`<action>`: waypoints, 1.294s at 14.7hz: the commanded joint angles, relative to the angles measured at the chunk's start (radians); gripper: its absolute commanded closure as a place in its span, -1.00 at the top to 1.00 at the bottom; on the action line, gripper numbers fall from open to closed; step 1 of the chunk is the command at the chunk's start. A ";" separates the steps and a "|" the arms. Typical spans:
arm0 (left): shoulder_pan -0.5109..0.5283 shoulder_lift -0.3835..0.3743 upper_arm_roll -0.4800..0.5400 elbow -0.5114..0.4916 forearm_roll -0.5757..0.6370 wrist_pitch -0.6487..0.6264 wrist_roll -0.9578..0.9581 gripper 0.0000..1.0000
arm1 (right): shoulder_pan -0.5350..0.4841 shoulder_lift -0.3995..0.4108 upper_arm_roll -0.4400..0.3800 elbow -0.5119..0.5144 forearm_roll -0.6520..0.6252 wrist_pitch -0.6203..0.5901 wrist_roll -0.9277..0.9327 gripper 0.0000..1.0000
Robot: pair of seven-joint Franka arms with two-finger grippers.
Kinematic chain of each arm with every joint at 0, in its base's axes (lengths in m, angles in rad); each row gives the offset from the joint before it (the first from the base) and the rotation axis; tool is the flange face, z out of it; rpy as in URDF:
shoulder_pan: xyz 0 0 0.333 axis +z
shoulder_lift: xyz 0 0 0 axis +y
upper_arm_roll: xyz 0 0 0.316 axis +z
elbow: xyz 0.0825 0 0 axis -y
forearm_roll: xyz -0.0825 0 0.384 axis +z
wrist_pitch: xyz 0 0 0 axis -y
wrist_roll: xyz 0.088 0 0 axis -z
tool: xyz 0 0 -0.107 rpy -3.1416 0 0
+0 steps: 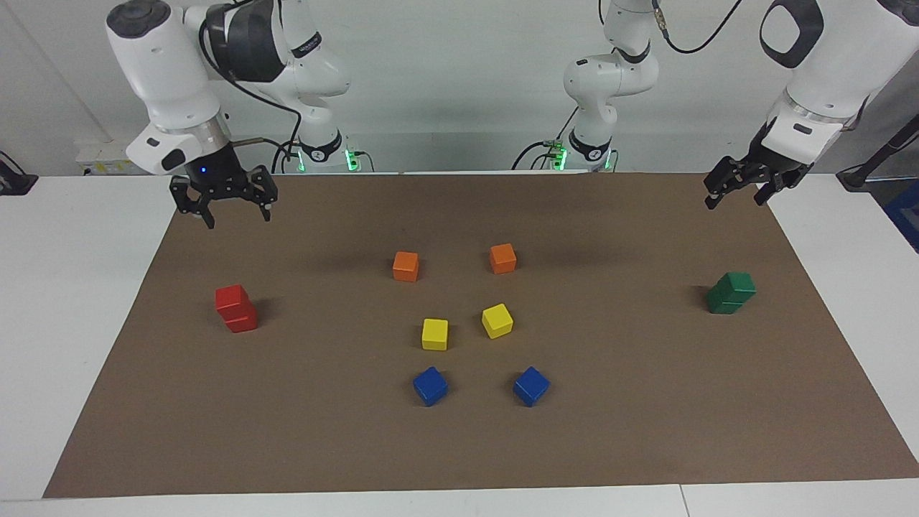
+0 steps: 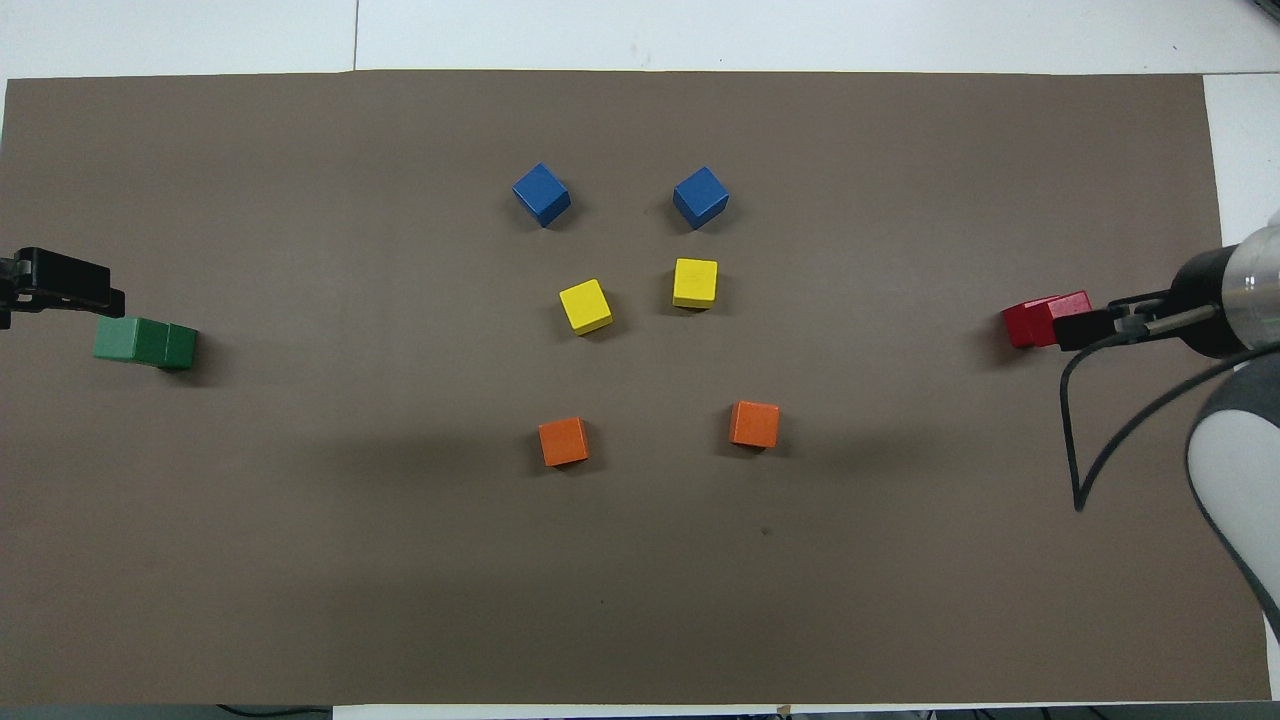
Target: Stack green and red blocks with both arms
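Two red blocks [image 1: 235,309] stand stacked at the right arm's end of the mat, also seen from overhead as the red stack [image 2: 1033,322]. Two green blocks [image 1: 731,292] stand stacked at the left arm's end, the green stack [image 2: 146,342] in the overhead view. My right gripper [image 1: 238,217] hangs open and empty, raised well clear of the red stack. Over the mat's corner by the green stack, my left gripper [image 1: 734,201] is open, empty and raised.
In the middle of the brown mat [image 1: 459,445] lie two orange cubes [image 1: 406,266] [image 1: 502,258], two yellow cubes [image 1: 434,334] [image 1: 497,320] and two blue cubes [image 1: 430,385] [image 1: 531,386], all single and apart. White table surrounds the mat.
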 commanded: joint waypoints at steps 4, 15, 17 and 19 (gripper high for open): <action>0.003 0.002 -0.002 0.012 0.017 0.002 0.001 1.00 | -0.017 0.001 -0.004 0.100 0.040 -0.167 0.065 1.00; 0.001 -0.001 -0.002 0.012 0.012 0.005 -0.001 1.00 | -0.017 0.129 -0.007 0.240 0.025 -0.241 0.073 0.98; 0.004 -0.001 -0.002 0.011 0.012 0.005 0.001 1.00 | -0.020 0.133 -0.007 0.240 0.025 -0.246 0.073 0.98; 0.004 -0.001 -0.002 0.012 0.011 0.005 0.001 1.00 | -0.019 0.133 -0.007 0.242 0.025 -0.249 0.073 0.98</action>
